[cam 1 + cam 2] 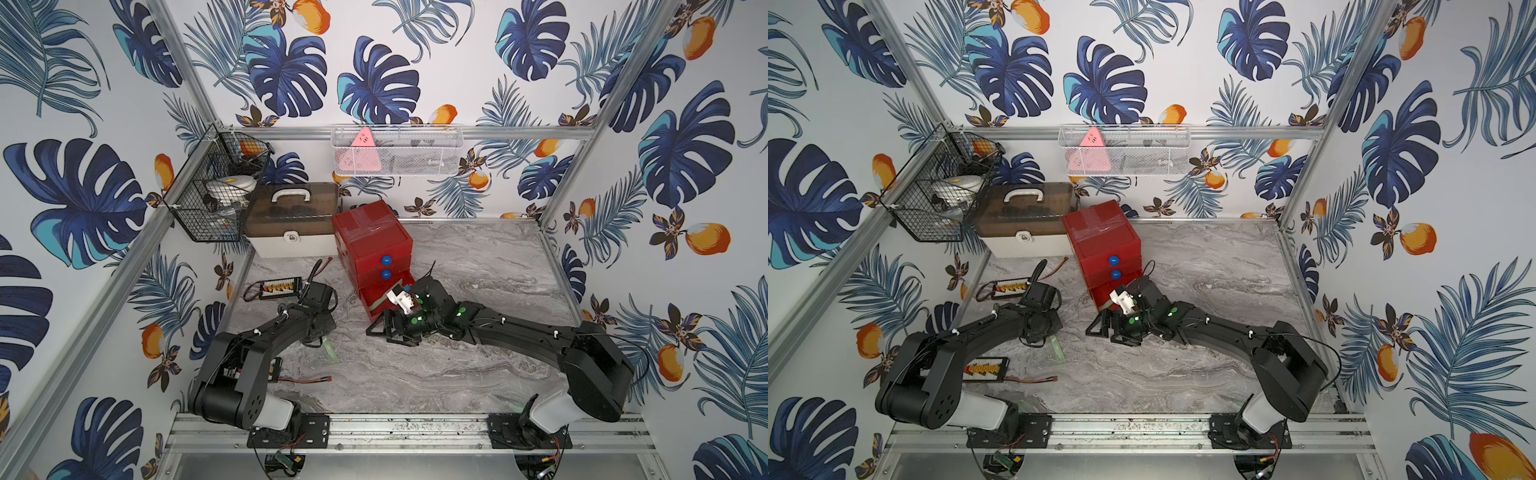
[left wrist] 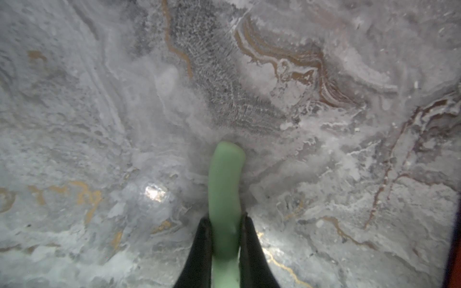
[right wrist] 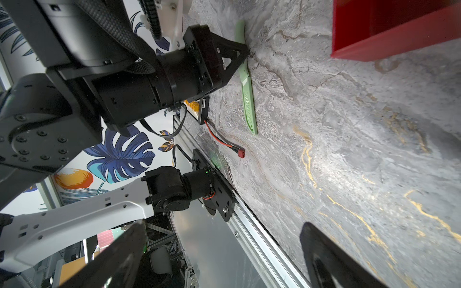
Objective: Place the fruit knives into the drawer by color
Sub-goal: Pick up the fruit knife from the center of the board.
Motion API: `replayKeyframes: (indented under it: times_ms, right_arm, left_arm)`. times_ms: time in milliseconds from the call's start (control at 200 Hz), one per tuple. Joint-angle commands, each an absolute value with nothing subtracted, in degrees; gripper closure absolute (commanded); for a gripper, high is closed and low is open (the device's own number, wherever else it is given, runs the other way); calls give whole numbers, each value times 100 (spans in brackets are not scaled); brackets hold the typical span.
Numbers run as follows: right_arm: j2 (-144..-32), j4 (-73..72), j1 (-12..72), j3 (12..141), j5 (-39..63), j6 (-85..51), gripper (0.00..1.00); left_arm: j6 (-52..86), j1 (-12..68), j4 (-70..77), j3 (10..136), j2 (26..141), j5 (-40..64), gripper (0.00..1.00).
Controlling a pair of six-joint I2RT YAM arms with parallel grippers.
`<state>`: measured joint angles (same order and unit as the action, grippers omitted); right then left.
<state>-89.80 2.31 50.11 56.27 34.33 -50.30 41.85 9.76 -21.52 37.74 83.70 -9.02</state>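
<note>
A: Left arm?
B: Folded low, left tool at the table, clamped on the pale green knife; one end juts past its tips.
A: Right?
B: Right tool spread wide, empty, beside the open red drawer.

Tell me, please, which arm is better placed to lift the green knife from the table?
Left. The left gripper clamps the green knife on the table; the right gripper hangs open and empty near the pulled-out red drawer.
</note>
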Motion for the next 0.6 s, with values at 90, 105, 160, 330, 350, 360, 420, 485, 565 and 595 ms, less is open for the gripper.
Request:
replayKeyframes:
  times_ms: [90,105,160,330,350,360,420,485,565,595]
  right_arm:
    - [-9058,146,4990,5537,3410,-5010,0]
    - [-9055,139,4994,5524,3410,-5016,0]
    - [-9072,94,4984,5486,3410,-5034,0]
    - [-9065,-65,4872,5282,3449,-5164,0]
    - [-9051,-97,4834,5249,3458,-5182,0]
    - [-9041,-112,4812,5234,3462,-5196,0]
    - [-8973,-165,4694,5129,3472,-5244,0]
    - [-8882,-162,4531,5031,3504,-5265,0]
    - [-8741,-141,4300,4915,3552,-5265,0]
    - [-8683,-139,4205,4855,3575,-5271,0]
  left_arm:
    - [4098,1037,-2874,3647,8250,34,94]
    - [4083,1056,-2893,3652,8223,42,94]
    - [4017,1159,-3004,3710,8169,35,94]
    - [3804,1357,-3374,3891,7962,33,94]
    - [3777,1369,-3418,3906,7933,42,94]
    - [3770,1370,-3432,3912,7929,50,93]
    - [3712,1424,-3552,3969,7834,62,93]
    - [3701,1538,-3641,4019,7725,103,93]
    - [3675,1758,-3743,4154,7710,120,93]
    - [3659,1882,-3817,4236,7736,66,93]
